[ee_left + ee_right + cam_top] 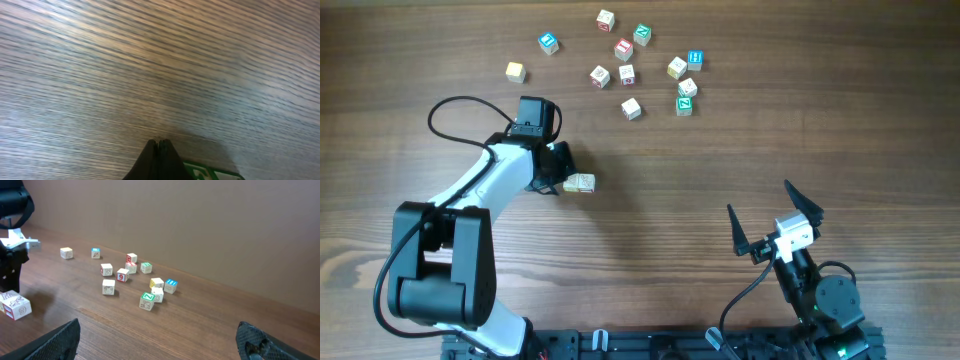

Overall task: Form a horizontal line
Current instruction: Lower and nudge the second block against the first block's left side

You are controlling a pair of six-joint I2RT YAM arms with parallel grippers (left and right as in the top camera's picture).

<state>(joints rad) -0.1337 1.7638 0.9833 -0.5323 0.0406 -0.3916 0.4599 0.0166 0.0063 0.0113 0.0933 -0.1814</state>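
Left pincer [159,144], closed empty, is sitting at the row [580,183]'s nine o'clock; a crooked shove risks scattering it. Right pincer [758,197] is gaping wide.

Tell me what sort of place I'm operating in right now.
Probably a robot test bench: a wood-grain table, a left arm and right arm based at its near edge, small letter cubes scattered on it, and a plain brown wall behind.

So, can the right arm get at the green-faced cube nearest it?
Probably yes: the right gripper has open jaws, only bare table lies before the green-faced cube; a cream cube beside it could hinder.
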